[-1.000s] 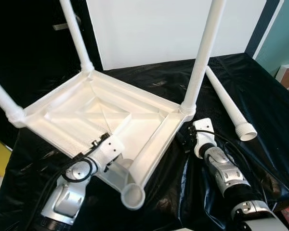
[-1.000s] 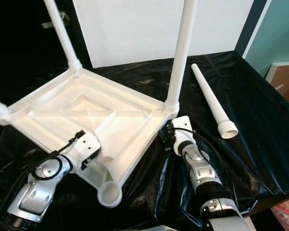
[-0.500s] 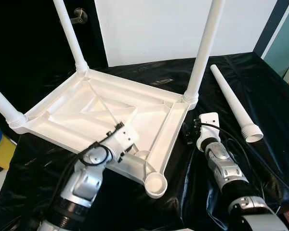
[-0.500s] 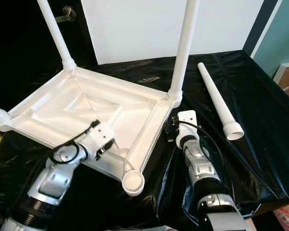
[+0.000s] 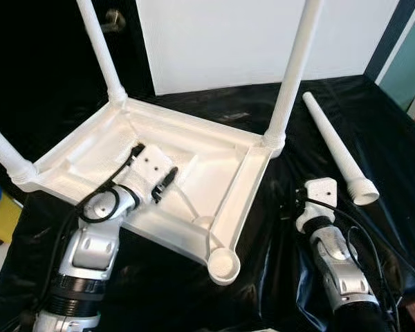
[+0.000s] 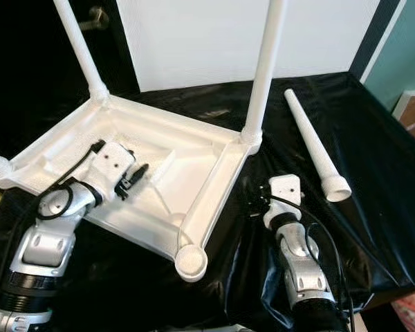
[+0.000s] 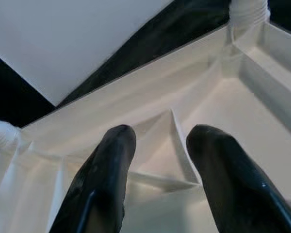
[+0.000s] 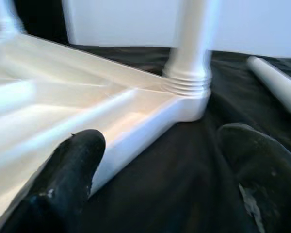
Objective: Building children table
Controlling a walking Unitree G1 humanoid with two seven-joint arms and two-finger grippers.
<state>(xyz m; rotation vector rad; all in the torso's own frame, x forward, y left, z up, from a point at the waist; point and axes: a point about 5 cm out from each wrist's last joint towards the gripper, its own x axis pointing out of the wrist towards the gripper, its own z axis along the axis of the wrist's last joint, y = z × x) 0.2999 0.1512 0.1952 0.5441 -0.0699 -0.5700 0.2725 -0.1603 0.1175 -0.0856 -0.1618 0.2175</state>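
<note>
You have the white tabletop point(image 5: 194, 166) lying upside down on the black sheet point(image 5: 373, 131) so its sockets face up — three legs already stand in their corners, and the near corner socket point(image 5: 223, 263) is open, waiting for the last one. That fourth leg point(image 5: 335, 149) lies loose on the sheet to the right, well apart from the tabletop, its threaded wide end toward you.

Your left gripper point(image 6: 133, 176) sits over the ribbed underside of the tabletop, fingers point(image 7: 106, 170) spread apart with nothing between them; it has lifted clear of the top and is not pressing down or steadying it. Your right gripper point(image 6: 258, 205) hovers low above the sheet just beside the tabletop's right edge, fingers wide apart and empty — near the standing leg point(image 8: 191, 43), not yet at the loose one.

Judging by this, your next job is reaching right for the loose leg.
</note>
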